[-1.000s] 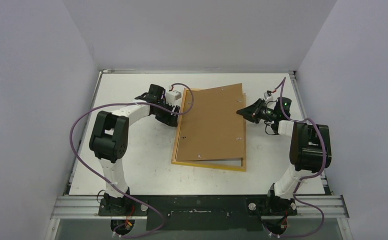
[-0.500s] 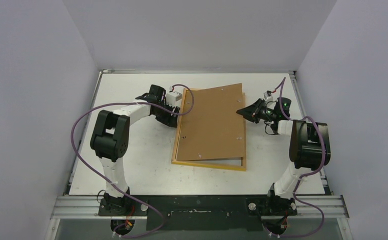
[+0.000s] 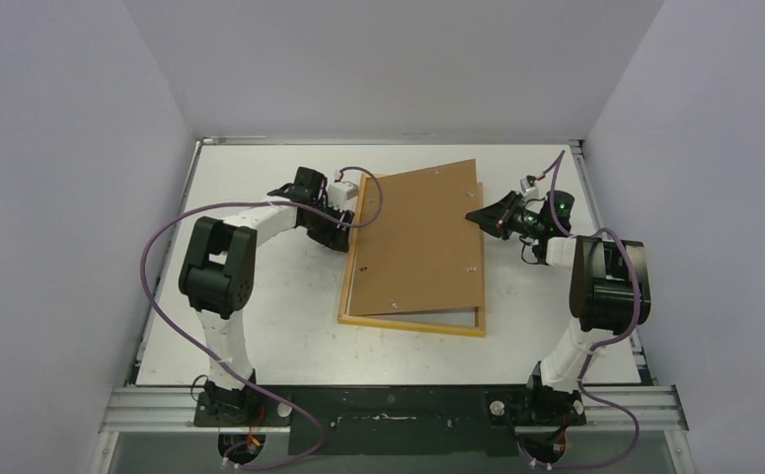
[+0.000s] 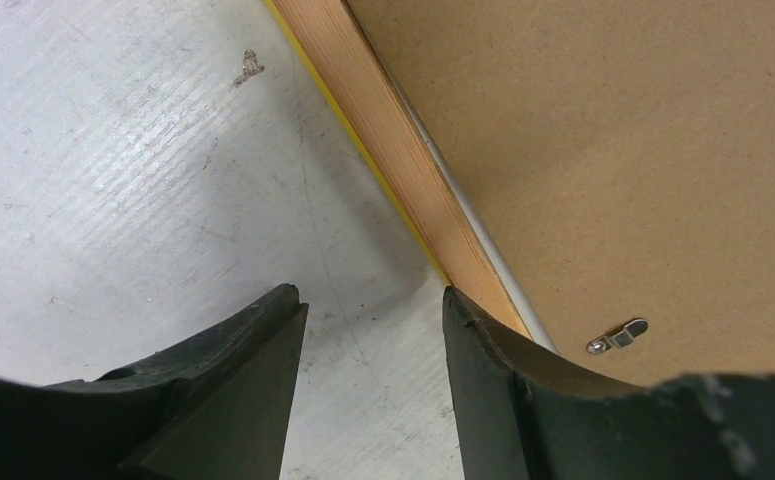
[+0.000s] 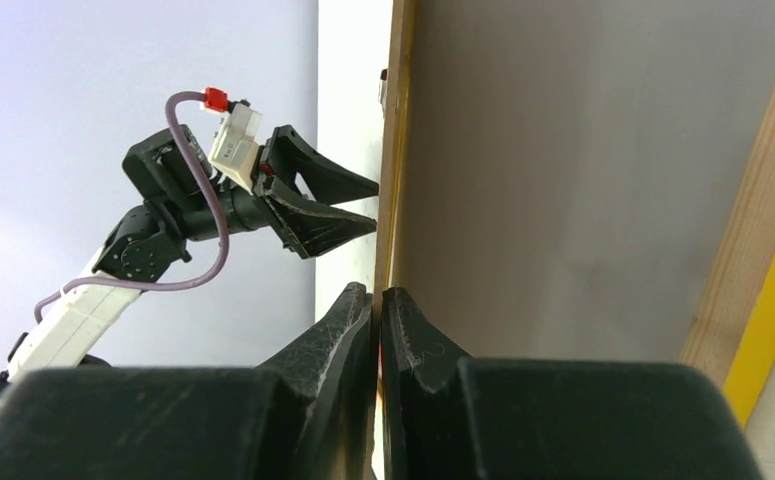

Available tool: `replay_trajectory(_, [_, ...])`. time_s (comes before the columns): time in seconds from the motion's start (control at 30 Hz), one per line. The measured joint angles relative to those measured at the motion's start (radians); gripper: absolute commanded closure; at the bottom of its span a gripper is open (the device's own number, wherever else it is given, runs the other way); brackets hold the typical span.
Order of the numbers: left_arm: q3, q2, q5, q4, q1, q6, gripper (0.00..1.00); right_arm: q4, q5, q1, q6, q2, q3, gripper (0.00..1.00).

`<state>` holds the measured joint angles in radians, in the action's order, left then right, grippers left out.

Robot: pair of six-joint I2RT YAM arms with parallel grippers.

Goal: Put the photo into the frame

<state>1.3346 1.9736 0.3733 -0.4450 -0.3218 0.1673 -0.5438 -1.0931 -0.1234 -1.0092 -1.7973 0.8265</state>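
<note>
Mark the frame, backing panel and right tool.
frame [image 3: 413, 327]: top view, near rail.
backing panel [image 3: 418, 242]: top view, middle of brown face.
right tool [image 3: 472, 216]: top view, fingertips at panel edge.

Bright, even overhead light, soft shadows.
Close-up, left gripper [image 4: 371, 300] fingers look soft-focused; right gripper [image 5: 376, 292] fingers dark, lacking detail.

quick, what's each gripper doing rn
left gripper: open, empty, beside the frame
right gripper: closed, pinching the raised edge of the backing panel
</note>
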Motion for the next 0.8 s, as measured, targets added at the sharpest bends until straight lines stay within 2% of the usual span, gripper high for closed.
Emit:
replay_trajectory(0.27, [0.002,0.003,0.002,-0.008,0.000,0.002,0.51,-0.104,0.004,0.007,-0.036,0.000,-0.015,0.95])
replay_trajectory(0.47, [0.002,0.003,0.002,-0.015,0.000,0.002,0.51,-0.120,0.004,0.007,-0.044,0.000,-0.015,0.95])
replay_trajectory(0.63, [0.003,0.003,0.002,-0.017,0.000,0.002,0.52,-0.108,0.006,0.007,-0.039,0.000,-0.021,0.95])
replay_trajectory(0.8, [0.003,0.003,0.002,-0.018,0.000,0.002,0.52,-0.003,0.031,0.008,0.010,0.000,-0.028,0.95])
